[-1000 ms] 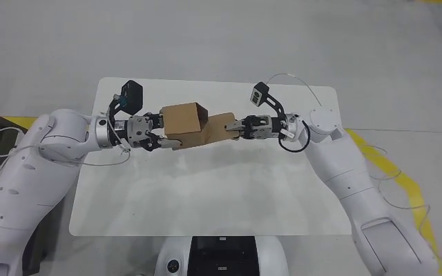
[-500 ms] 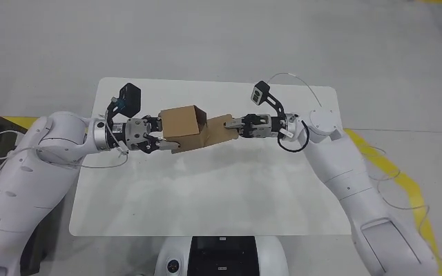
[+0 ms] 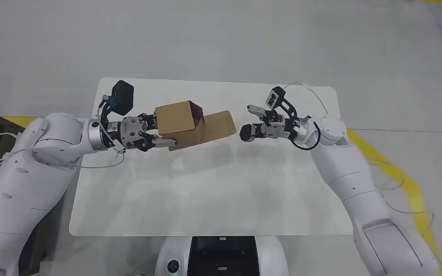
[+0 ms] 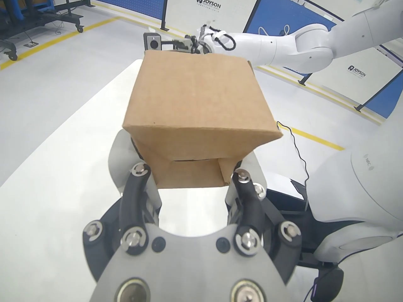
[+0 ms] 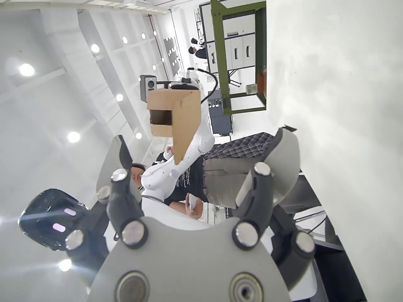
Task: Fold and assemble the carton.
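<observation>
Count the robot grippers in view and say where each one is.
2. The left gripper is shut on the carton at one end, over the table. The right gripper hangs open just off the carton's loose flap, not touching it.

Carton (image 3: 176, 123): one, brown cardboard. Long flaps standing out from it: one, on the side toward the right arm. Table (image 3: 207, 200): one, white. Robot arms: two. Grippers: two, one per arm, left gripper (image 3: 160, 131) and right gripper (image 3: 246, 122). Fingers (image 5: 285, 158): two per gripper.
</observation>
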